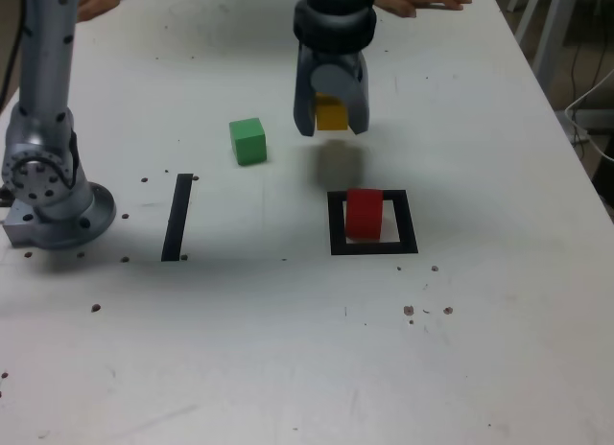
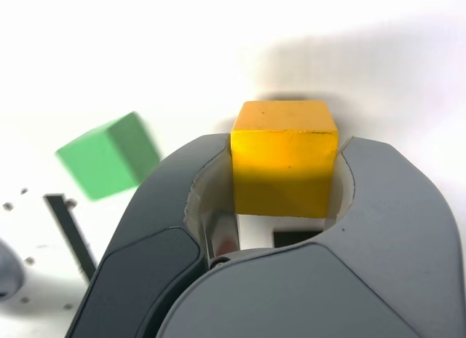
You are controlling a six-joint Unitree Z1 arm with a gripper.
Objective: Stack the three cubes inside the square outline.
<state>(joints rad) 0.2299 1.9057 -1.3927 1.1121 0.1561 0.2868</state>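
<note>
Yellow cube hangs gripped between pincer tips
It appears lifted above the white table, its shadow below.

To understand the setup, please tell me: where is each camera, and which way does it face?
Exterior view: off the arm, above the table, looking down at it obliquely; arm, fingers and a person's hands show.
Wrist view: on the wrist, looking past the fingers toward the table; the gripper and part of the arm's base show.
Shared: yellow cube, green cube, black strip.
</note>
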